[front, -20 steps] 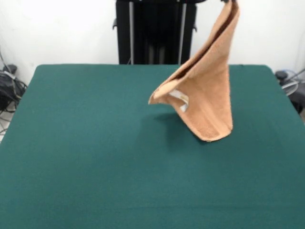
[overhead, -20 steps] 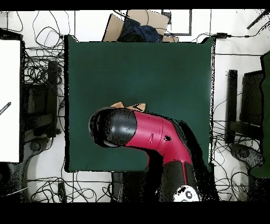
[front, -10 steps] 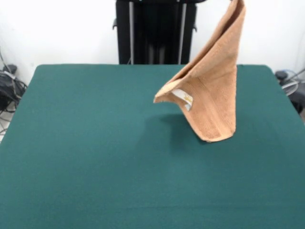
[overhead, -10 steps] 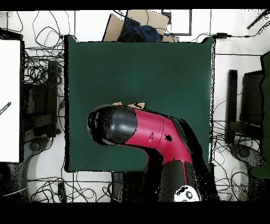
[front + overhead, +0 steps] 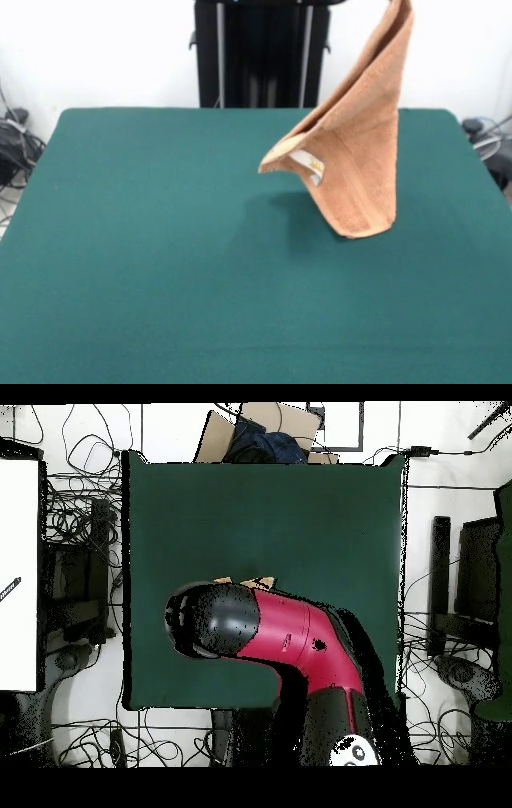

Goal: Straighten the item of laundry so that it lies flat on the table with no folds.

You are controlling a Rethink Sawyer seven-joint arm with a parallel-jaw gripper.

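The item of laundry (image 5: 360,160), a peach-orange towel, hangs by one corner from a point above the front view's top edge. It drapes down in a folded cone, and its lowest corner touches the green table (image 5: 160,240) right of centre. A small white tag (image 5: 310,164) shows on the flap that sticks out to the left. From overhead, the red and black arm (image 5: 290,634) covers nearly all of the item of laundry (image 5: 245,581), leaving only small peach tips at its far edge. The gripper itself is hidden under the arm's black head.
A cardboard box (image 5: 260,429) with dark cloth sits just beyond the table's far edge (image 5: 260,456) in the overhead view. Cables (image 5: 75,524) lie on the floor on both sides. A white board (image 5: 18,574) stands off the table's left side.
The hanging towel has shifted slightly to the right and its side flap has risen a little. From overhead, the arm's head has barely moved.
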